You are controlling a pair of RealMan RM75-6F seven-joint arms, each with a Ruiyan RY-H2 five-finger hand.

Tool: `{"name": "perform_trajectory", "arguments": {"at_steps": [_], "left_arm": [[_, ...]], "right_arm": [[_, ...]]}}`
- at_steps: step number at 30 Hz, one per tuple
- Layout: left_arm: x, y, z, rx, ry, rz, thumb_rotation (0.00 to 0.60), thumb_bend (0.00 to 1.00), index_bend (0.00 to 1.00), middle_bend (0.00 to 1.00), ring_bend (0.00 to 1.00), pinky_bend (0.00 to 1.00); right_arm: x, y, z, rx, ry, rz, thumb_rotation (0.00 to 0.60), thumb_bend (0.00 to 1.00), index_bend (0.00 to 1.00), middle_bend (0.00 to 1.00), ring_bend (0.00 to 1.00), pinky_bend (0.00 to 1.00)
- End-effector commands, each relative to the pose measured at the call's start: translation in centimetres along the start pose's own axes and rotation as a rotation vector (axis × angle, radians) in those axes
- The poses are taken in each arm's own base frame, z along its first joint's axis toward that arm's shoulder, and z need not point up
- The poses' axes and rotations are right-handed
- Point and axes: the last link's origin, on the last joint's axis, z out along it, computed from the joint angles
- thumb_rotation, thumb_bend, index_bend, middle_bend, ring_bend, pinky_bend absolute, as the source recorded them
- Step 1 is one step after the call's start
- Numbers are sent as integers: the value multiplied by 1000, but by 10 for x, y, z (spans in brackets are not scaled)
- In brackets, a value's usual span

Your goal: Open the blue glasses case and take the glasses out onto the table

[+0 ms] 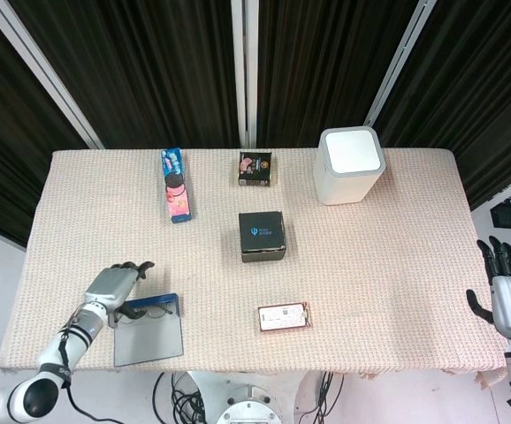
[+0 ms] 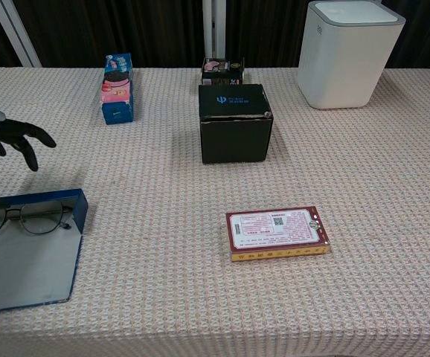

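Note:
The blue glasses case [image 1: 149, 338] lies open at the table's front left, its grey inner flap [image 2: 25, 271] flat on the cloth and its blue tray at the far side. The glasses [image 1: 148, 310] rest in that tray, lenses toward me [image 2: 23, 216]. My left hand [image 1: 114, 286] hovers just left of the case; its fingers [image 2: 18, 141] arch above the tray and its thumb reaches toward the glasses' left end, with a wide gap between them. My right hand [image 1: 507, 287] stands off the table's right edge, fingers apart, holding nothing.
A black box [image 1: 262, 236] sits mid-table and a red-edged card box [image 1: 283, 317] lies near the front. At the back stand a blue snack pack [image 1: 176, 184], a small dark box [image 1: 255, 168] and a white bin [image 1: 350, 164].

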Motion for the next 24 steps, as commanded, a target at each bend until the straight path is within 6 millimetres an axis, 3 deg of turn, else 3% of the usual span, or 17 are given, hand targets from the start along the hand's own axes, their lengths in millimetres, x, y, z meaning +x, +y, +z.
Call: {"name": "perform_trajectory", "arguments": {"at_steps": [1,10,24], "left_arm": [[-4,0,4,-18,13,-38,600,190,100,238,86,180],[-18,-4,14,-40,7,-49,600,217,91,294,87,185],[-22,-5,16,-31,-3,-45,600,331,90,367,120,185]], "right_arm": [[0,0,0,-1,-1,-1,600,289,0,0,0,0],[1,3,-1,-11,1,-1,600,289,0,0,0,0],[0,5,-1,-13,-2,0,600,289,0,0,0,0]]}}
